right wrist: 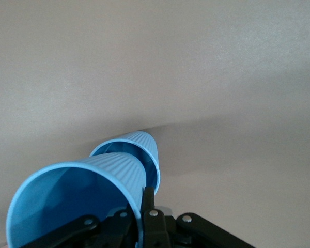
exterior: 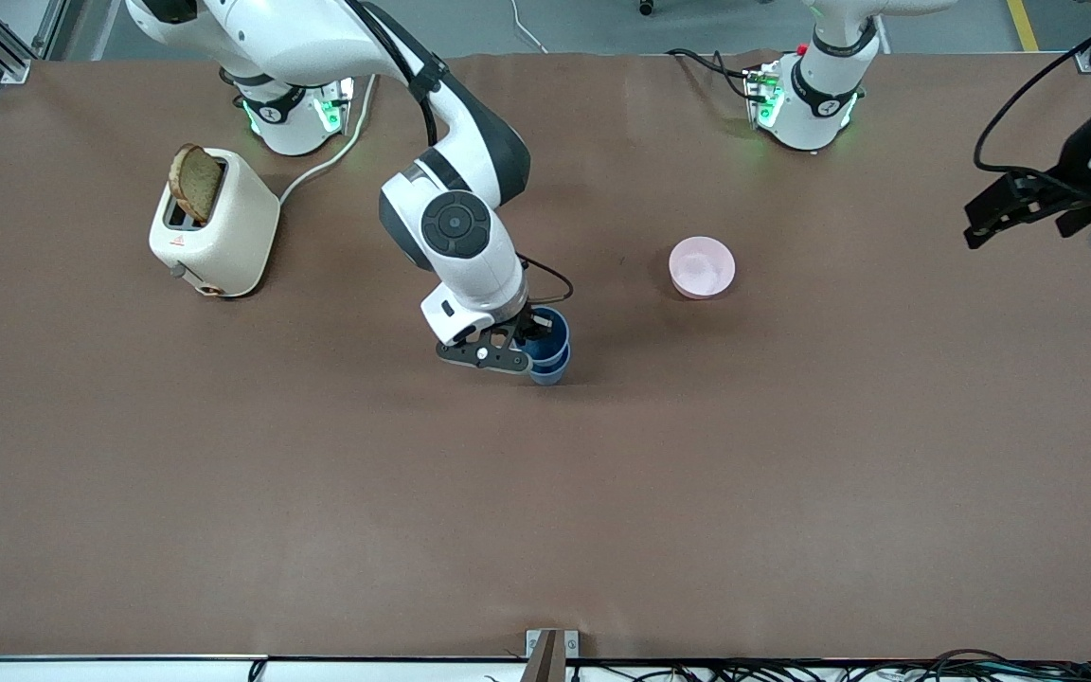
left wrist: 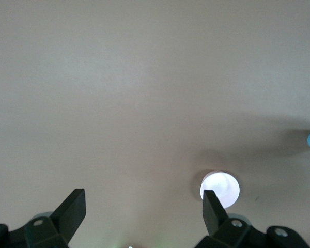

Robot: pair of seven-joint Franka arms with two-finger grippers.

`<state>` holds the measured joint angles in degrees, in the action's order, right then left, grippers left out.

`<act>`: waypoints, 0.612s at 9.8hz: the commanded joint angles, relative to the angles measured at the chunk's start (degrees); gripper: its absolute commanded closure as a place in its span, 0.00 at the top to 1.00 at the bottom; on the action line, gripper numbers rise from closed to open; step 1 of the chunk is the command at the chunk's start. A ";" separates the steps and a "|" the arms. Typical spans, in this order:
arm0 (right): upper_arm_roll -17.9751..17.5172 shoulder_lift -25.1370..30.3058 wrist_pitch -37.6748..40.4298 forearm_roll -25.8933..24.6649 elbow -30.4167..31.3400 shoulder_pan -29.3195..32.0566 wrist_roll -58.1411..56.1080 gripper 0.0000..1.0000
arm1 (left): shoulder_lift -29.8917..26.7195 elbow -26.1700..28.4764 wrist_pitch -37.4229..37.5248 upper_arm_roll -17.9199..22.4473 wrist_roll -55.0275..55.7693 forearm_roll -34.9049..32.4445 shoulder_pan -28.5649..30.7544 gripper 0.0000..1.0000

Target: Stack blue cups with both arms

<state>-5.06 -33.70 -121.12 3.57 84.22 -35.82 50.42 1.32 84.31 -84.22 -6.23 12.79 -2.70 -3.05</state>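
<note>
Right tool [exterior: 519, 349] pinches the rim of the upper ribbed blue cup [exterior: 548, 333], nested in the lower blue cup [exterior: 547, 367]; left tool [exterior: 1019, 210] moves open over the desk [exterior: 792, 455].

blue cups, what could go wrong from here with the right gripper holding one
The right gripper pinches only the rim of the upper blue cup, which sits part way in the lower blue cup. If it is not seated, letting go could tip the pair. If the cups have jammed, lifting may drag the lower one up. The left gripper hangs open, well away, steadying nothing.

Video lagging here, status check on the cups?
Right gripper shut on upper blue cup, nested in lower blue cup. Left gripper open, moving. Nothing in the way.
</note>
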 commanded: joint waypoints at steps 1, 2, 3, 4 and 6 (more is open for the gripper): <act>0.49 -0.05 -1.57 -0.67 0.86 -0.48 0.20 0.03 | -1.49 5.59 -0.59 -1.41 -0.48 0.76 -0.02 1.00; 0.49 -0.14 -1.66 -0.76 0.95 -0.48 0.20 0.04 | -1.49 5.87 0.02 -2.12 -0.57 0.76 0.07 1.00; 0.49 -0.23 -1.66 -0.93 0.95 -0.48 0.20 0.05 | -1.58 5.87 0.20 -2.21 -1.79 0.76 0.07 1.00; 0.49 -0.23 -1.66 -1.02 0.95 -0.48 0.29 0.10 | -2.02 5.87 0.29 -2.12 -6.07 0.76 0.41 1.00; 0.41 -0.40 -1.66 -1.02 0.86 -0.39 0.29 0.31 | -2.20 5.96 0.29 -1.95 -10.65 0.76 3.38 1.00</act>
<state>-4.94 -34.28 -122.02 3.35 84.69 -35.83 50.40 0.29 87.20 -83.90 -8.24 5.58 -2.69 -2.13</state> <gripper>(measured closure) 0.819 0.000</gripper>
